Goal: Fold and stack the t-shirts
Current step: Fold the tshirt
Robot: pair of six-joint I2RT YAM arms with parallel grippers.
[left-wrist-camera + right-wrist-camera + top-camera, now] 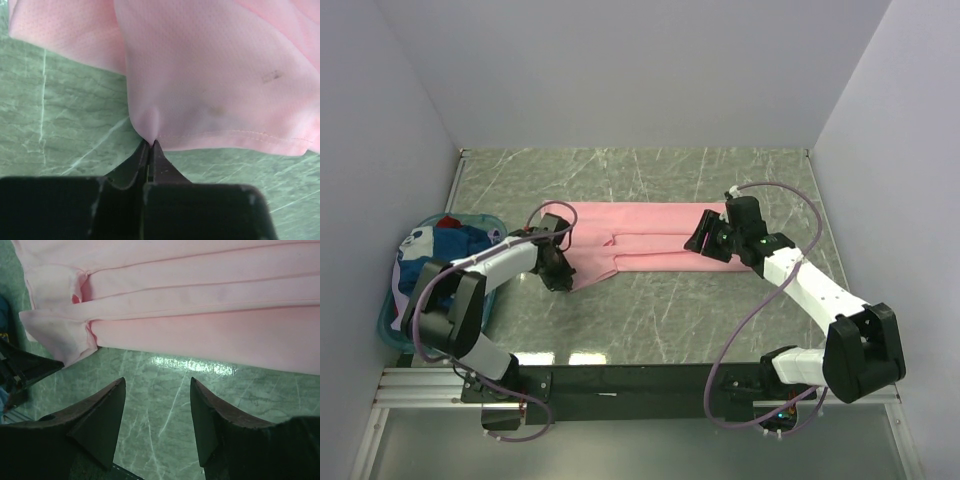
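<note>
The pink t-shirt [640,240] lies folded in a long strip across the middle of the desk [670,310]. The left tool [150,142] is clenched on its near left edge, cloth pinched between the tips. The right tool [157,385] hangs by the shirt's right end, fingers spread, gripping nothing. The other t-shirts [440,250] sit bunched in the teal basket [395,325] at the left.

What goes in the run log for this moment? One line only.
left fingers: shut on pink t-shirt hem | right fingers: open, over table beside shirt | other shirts: bunched in teal basket
</note>
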